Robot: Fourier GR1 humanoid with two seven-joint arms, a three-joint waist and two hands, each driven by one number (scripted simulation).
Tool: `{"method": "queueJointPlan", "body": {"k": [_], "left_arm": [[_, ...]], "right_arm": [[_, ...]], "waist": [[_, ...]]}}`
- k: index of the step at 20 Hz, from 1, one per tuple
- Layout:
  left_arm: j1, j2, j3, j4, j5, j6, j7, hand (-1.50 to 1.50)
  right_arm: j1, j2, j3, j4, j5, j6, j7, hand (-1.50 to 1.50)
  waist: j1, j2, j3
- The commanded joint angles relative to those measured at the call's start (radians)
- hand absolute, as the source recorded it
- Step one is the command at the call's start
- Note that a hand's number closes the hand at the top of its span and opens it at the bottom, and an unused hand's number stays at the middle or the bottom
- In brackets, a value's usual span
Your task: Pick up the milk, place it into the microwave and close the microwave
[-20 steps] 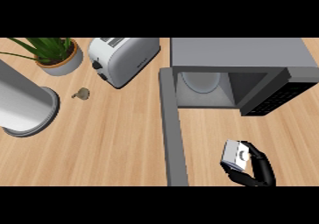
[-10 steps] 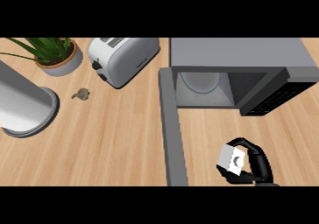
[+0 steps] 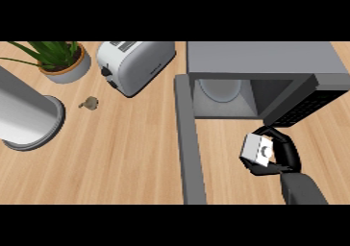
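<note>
The small white milk carton (image 3: 258, 148) sits in the black right hand (image 3: 283, 154), whose fingers (image 3: 277, 136) curl round it, just in front of the open grey microwave (image 3: 263, 77). The microwave's grey door (image 3: 189, 139) stands swung out over the light wooden bench (image 3: 114, 158).

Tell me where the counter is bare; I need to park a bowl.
Bare wood lies between the toaster, the microwave door and the grey cylinder. Right of the door it is crowded: the right hand holds the milk.
</note>
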Motion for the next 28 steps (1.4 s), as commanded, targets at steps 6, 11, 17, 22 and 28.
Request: {"method": "queueJointPlan", "body": {"k": [6, 11, 17, 22, 28], "left_arm": [[-0.042, -0.013, 0.02, -0.039, 0.013, 0.039, 0.056, -1.5], [-0.036, -0.045, 0.021, 0.018, -0.022, -0.038, -0.006, -1.5], [-0.007, -0.012, 0.091, 0.038, 0.058, -0.085, 0.011, -1.5], [-0.05, 0.034, 0.112, 0.063, 0.108, -0.048, 0.035, -1.5], [-0.05, -0.017, 0.064, -0.01, 0.042, -0.035, 0.055, -1.5]], "right_arm": [[0.018, 0.077, 0.079, -0.264, 0.008, -0.028, 0.164, 1.5], [0.004, 0.129, 0.107, -0.356, 0.042, -0.129, 0.292, 1.5], [-0.159, 0.121, 0.083, -0.371, 0.048, -0.168, 0.455, 1.5], [-0.347, 0.112, 0.082, -0.201, 0.16, -0.297, 0.5, 1.5], [-0.53, 0.095, 0.041, 0.063, 0.219, -0.39, 0.479, 1.5]], "waist": [[-0.009, -0.002, -0.001], [-0.006, 0.0, -0.001], [0.0, 0.0, -0.001], [0.012, 0.005, 0.0], [0.029, 0.013, 0.001]]}}
